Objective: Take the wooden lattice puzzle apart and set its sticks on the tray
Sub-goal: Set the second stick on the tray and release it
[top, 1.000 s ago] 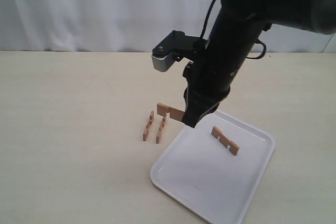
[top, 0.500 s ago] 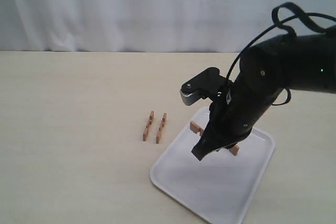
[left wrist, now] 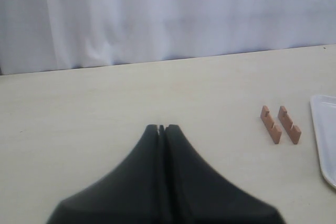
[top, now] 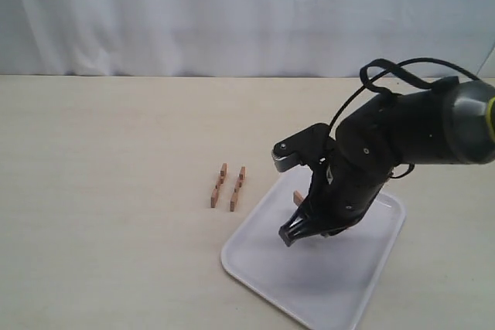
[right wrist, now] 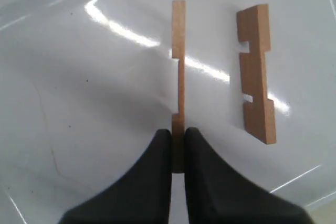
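In lower right of the exterior view, above the tray: pinching one stick by its end in the right fingers, thin edge toward the wrist camera, low over the glossy surface. Lying flat just beside it, a second stick. Left of the tray on the worktop, two more sticks, parallel, close together. Likely light, stiff, weakest at the notches; best gripped across the flat faces near an end. Right arm folded down, wrist pitched steeply. As for the left fingers: clenched together, empty.
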Robot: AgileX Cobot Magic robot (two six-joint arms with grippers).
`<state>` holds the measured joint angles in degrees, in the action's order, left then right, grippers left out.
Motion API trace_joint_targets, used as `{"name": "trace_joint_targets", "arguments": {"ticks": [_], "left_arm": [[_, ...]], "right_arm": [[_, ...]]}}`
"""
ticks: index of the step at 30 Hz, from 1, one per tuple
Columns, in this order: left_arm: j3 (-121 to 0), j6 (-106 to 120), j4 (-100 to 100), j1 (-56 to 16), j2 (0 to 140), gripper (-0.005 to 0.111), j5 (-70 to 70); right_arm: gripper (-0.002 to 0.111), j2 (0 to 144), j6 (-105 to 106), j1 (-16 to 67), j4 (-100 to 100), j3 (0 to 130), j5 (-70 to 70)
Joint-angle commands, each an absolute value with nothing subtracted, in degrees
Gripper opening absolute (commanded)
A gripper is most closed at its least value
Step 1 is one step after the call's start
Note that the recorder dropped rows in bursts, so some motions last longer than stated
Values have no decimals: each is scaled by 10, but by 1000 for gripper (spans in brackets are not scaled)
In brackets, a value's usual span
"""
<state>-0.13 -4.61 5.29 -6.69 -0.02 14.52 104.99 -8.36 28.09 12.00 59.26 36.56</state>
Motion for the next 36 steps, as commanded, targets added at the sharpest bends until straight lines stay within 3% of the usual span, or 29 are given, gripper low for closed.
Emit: {"name": "trace_joint_targets", "arguments": {"ticks": [1,7,18,23,36], "left_arm": [[0,-48,54,-66,0,0,139],[0,-48,54,-66,0,0,139],[0,-48,54,-66,0,0,139],[0,-48,54,-66,0,0,139],[0,-48,54,-66,0,0,139]], "right_arm": [[4,1078,-88,280,127,590,360],[5,1085,-88,280,127,590,356],[50,1085,-95,280,127,593,360],[55,1085,-95,280,125,593,361],[54,1001,-95,280,100,593,354]]}}
